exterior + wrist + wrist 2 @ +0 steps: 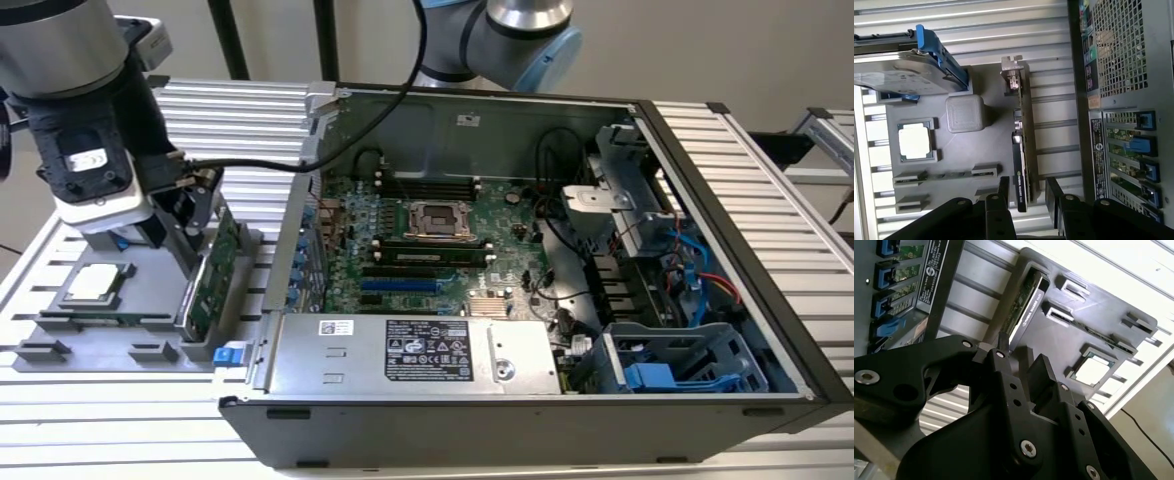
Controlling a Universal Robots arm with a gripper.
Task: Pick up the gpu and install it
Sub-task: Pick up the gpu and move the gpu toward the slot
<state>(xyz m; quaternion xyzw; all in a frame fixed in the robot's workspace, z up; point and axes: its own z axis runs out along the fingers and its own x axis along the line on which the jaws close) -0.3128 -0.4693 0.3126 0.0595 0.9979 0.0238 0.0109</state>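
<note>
The gpu (214,272) stands on its edge in a slot of the grey holder tray (100,335), at the exterior view's left, beside the open computer case. In the first wrist view the gpu (1025,150) is an edge-on strip with its silver bracket (1011,72) at the far end. My gripper (1028,192) is open, one black finger on each side of the card's near end, with gaps on both sides. The second wrist view has the same fingertips (1002,342) just short of the gpu (1024,307).
The open computer case (727,200) lies to the exterior view's right, with its motherboard (414,235) and power supply (407,350) exposed. On the tray sit a square silver CPU chip (915,141) and a silver hard drive in a blue frame (901,75). The case's rear panel (1119,50) is close beside the card.
</note>
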